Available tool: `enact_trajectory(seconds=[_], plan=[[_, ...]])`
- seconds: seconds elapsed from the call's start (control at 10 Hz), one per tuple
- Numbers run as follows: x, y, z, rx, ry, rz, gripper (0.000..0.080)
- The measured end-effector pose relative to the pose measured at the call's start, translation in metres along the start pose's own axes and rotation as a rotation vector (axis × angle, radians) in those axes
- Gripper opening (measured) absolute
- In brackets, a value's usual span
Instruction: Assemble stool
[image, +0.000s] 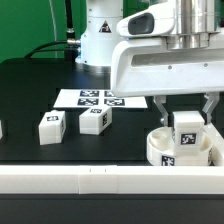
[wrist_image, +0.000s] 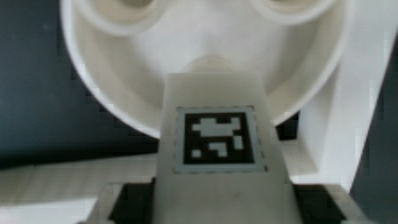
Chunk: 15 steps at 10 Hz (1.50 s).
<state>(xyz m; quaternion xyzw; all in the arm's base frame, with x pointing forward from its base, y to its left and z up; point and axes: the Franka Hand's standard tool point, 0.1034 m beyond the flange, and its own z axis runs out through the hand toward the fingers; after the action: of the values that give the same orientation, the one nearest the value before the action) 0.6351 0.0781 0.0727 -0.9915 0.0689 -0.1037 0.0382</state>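
While the pincer (image: 185, 118) pinches one leg (image: 186, 130) upright, its lower end stands in the seat (image: 160, 152), apparently so the leg can be fixed there.

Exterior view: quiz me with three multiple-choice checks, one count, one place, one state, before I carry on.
1. How many loose legs stand fully in view between the marker board and the rail? A two; B four; C none.
2. The held leg is: A on the marker board; B in the seat; C on the rail.
3. The tool is: A open, empty; B gripping the seat; C shut on the held leg.
Key: 1 A, two white blocks stand there; 2 B, it stands in the round seat; 3 C, it clamps the leg's sides.
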Motion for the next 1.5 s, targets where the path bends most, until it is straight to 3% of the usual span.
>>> enact_trajectory(seconds=[0.5, 0.9, 1.1, 1.2, 1.3, 1.5], plan=[[0.008, 0.010, 0.000, -0.020, 0.074, 0.347, 0.0341], [0.013, 0.017, -0.001, -0.010, 0.092, 0.513, 0.0343], [0.013, 0.017, -0.002, -0.011, 0.091, 0.494, 0.0575], [0.014, 0.018, -0.005, -0.014, 0.086, 0.443, 0.0575], [0.016, 0.020, -0.012, -0.015, 0.084, 0.377, 0.0634], [0.017, 0.031, -0.036, -0.017, 0.083, 0.241, 0.0645]])
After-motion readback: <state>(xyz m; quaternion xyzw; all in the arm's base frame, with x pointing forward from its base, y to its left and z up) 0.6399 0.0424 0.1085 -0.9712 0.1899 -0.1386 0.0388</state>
